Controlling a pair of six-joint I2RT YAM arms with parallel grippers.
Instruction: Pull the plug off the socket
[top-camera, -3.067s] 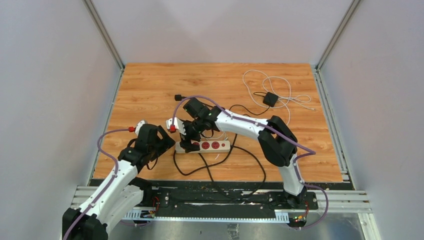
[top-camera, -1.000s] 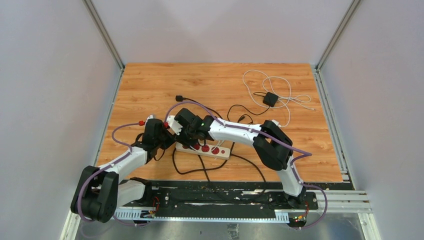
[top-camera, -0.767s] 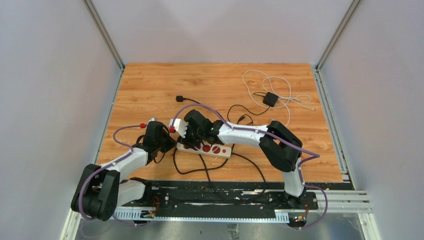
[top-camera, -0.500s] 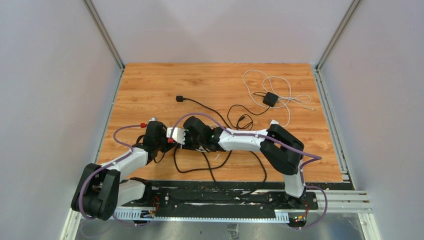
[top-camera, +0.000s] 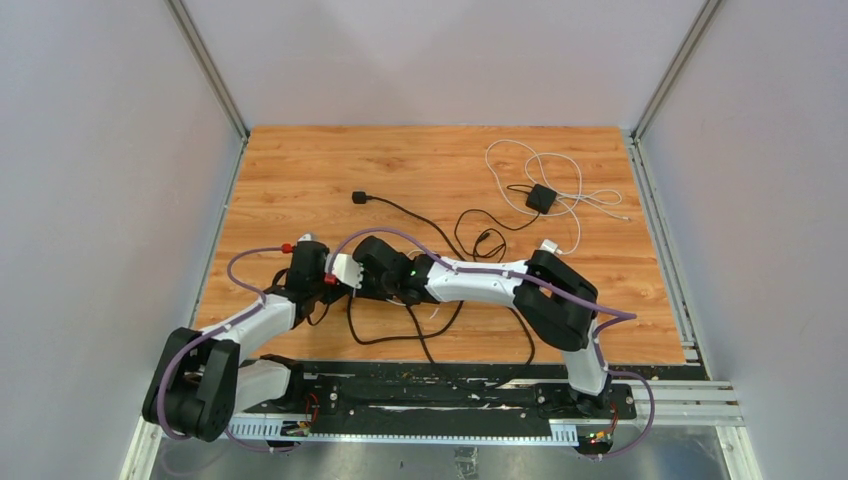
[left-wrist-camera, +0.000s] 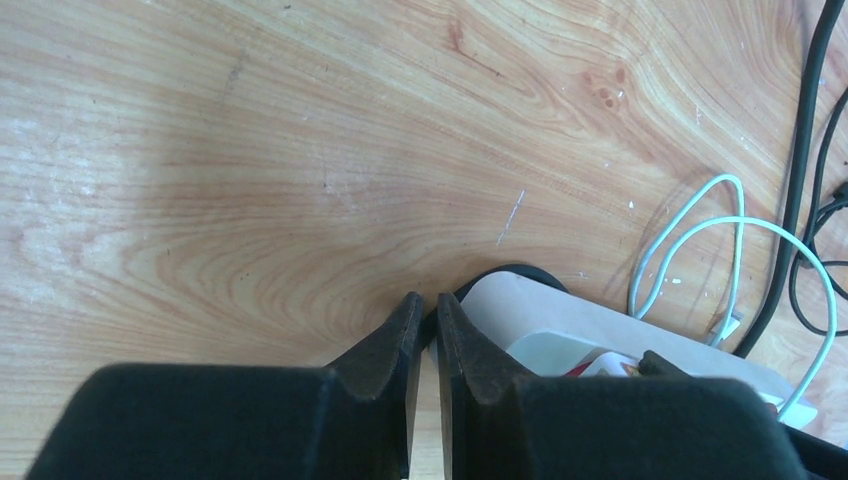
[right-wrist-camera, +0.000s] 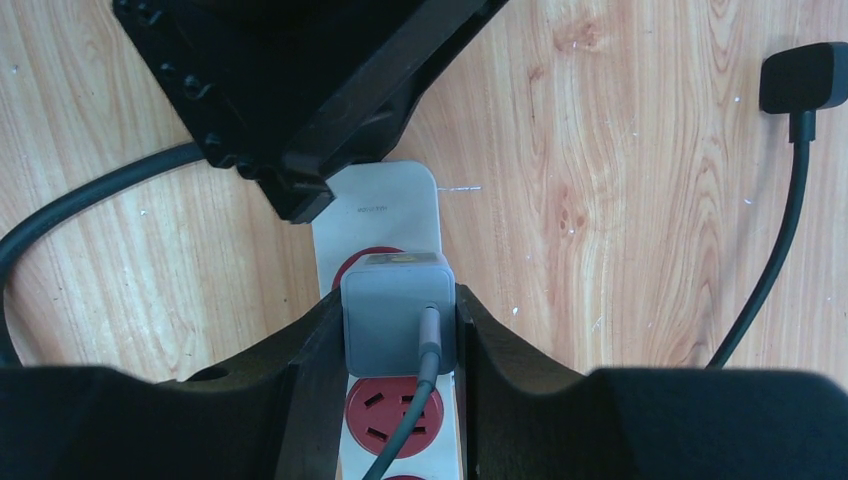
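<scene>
The socket (right-wrist-camera: 385, 205) is a cream-white strip with round red outlets, lying flat on the wooden table. A grey-white cube plug (right-wrist-camera: 392, 322) sits in its end outlet, and a grey cable (right-wrist-camera: 418, 395) runs from the plug over the outlet beside it. My right gripper (right-wrist-camera: 397, 300) is shut on the plug, one finger on each side. My left gripper (left-wrist-camera: 422, 305) is shut, its tips down at the table beside the rounded end of the socket (left-wrist-camera: 545, 318). In the top view the right arm (top-camera: 470, 280) hides the socket and plug.
A loose black plug head (top-camera: 359, 197) with its cord lies behind the arms. A small black adapter (top-camera: 541, 198) sits among white cable loops at the back right. Black cords (top-camera: 430, 335) trail toward the near edge. A white cable (left-wrist-camera: 722, 235) loops beside the strip. Walls enclose three sides.
The right wrist has dropped and shifted left over the strip, which now no longer shows from above. The left arm has come down and shut its gripper at the strip's end.
</scene>
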